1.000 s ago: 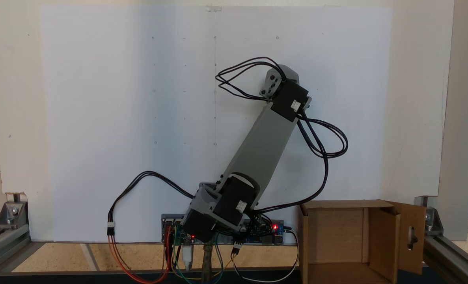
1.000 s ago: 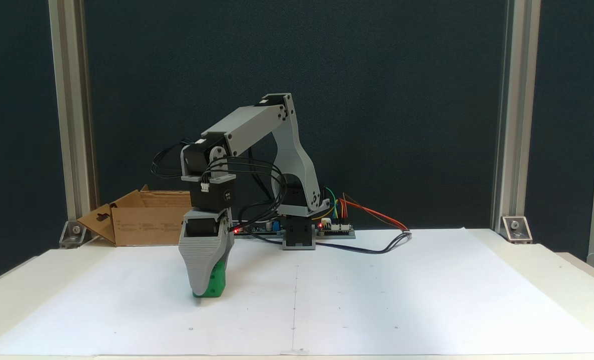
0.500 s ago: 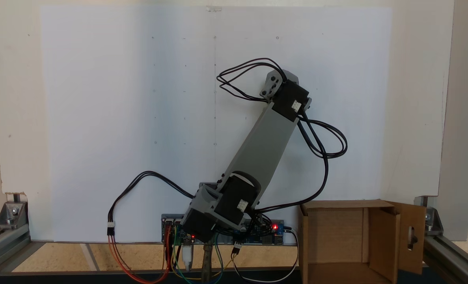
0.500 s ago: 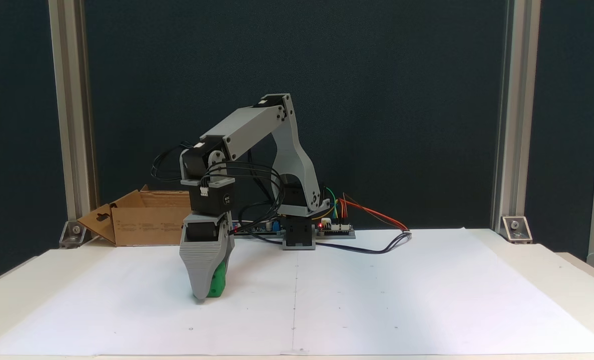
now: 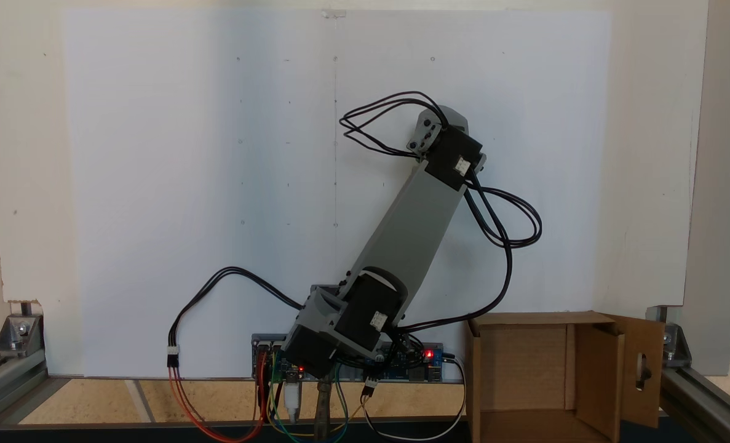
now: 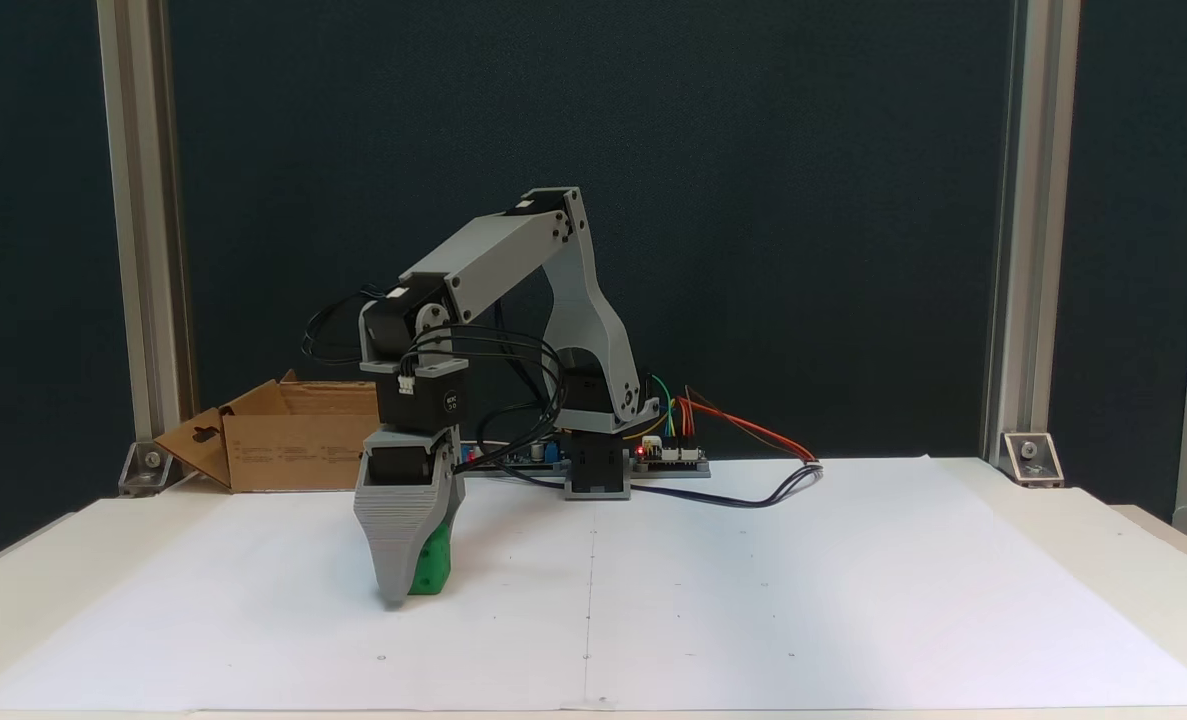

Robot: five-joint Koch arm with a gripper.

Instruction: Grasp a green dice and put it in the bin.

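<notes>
While down at the paper, tool point(image 6: 396, 592) beside one green dice point(image 6: 431, 568), grip unclear, one bin point(image 6: 283, 448) behind.

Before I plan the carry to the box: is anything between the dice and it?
Nothing visible. The green dice sits at the gripper; only bare white paper lies toward the bin.

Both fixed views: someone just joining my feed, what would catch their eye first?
First the gray arm, bent down over the white paper sheet, with its gripper at the sheet and the bright green dice tucked against its gray jaw. Next the open cardboard bin at the table's back edge, left of the arm's base in that view, and the red, yellow and green wires at the base.
</notes>
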